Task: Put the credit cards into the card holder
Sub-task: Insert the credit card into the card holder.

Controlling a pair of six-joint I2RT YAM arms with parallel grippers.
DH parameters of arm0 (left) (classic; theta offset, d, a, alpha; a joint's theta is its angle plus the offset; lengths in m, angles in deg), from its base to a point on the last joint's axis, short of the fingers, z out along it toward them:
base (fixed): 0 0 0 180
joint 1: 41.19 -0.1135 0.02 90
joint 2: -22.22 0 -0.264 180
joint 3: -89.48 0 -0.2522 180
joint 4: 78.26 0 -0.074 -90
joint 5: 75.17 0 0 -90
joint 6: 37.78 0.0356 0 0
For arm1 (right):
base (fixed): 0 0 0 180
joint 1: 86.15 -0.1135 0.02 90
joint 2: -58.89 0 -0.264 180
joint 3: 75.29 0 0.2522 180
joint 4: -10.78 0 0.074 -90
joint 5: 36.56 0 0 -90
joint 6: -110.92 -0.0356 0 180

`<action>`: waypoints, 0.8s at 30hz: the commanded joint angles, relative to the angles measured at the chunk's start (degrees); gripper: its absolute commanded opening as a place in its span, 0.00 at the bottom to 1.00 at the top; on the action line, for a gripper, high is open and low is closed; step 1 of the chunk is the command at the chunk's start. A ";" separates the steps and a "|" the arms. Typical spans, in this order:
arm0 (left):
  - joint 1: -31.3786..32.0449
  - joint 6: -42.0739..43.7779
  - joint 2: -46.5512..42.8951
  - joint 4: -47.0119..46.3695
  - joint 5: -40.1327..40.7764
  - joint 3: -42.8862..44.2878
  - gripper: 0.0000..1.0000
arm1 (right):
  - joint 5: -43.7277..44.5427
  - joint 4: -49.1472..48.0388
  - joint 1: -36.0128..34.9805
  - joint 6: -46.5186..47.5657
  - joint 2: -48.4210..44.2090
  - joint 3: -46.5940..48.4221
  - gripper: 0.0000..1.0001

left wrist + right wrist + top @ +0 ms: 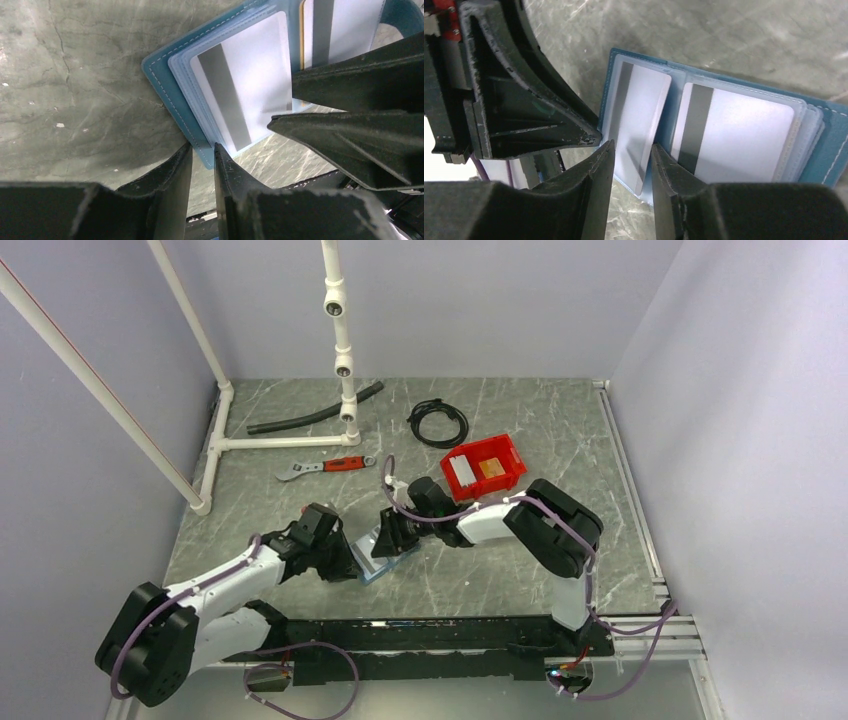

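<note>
Cards (739, 140), two white and striped, sit in blue stitched card holder (165, 85) on counter (500, 570), corner pinched by left hand (202, 147), right hand (632, 145) released. Two more cards (462, 472) await in red plastic bin (512, 454)

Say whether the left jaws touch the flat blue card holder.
Touching. Left wrist view: the flat blue card holder has its corner wedged between the left jaws.
</note>
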 commanded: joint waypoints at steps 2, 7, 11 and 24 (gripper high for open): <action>-0.04 2.55 1.86 -0.45 4.74 2.38 0.28 | -7.47 -4.77 -1.67 11.18 0.81 -0.83 0.38; -0.04 2.22 1.07 2.48 3.77 3.65 0.29 | -1.57 7.55 -1.02 11.45 -0.77 2.47 0.40; -0.05 0.58 -3.88 7.72 3.71 4.35 0.40 | 5.96 18.83 -0.74 8.94 -5.46 4.20 0.53; -0.76 -3.65 -7.34 8.24 -0.54 5.10 0.48 | 7.16 20.08 -0.99 5.69 -6.76 6.45 0.19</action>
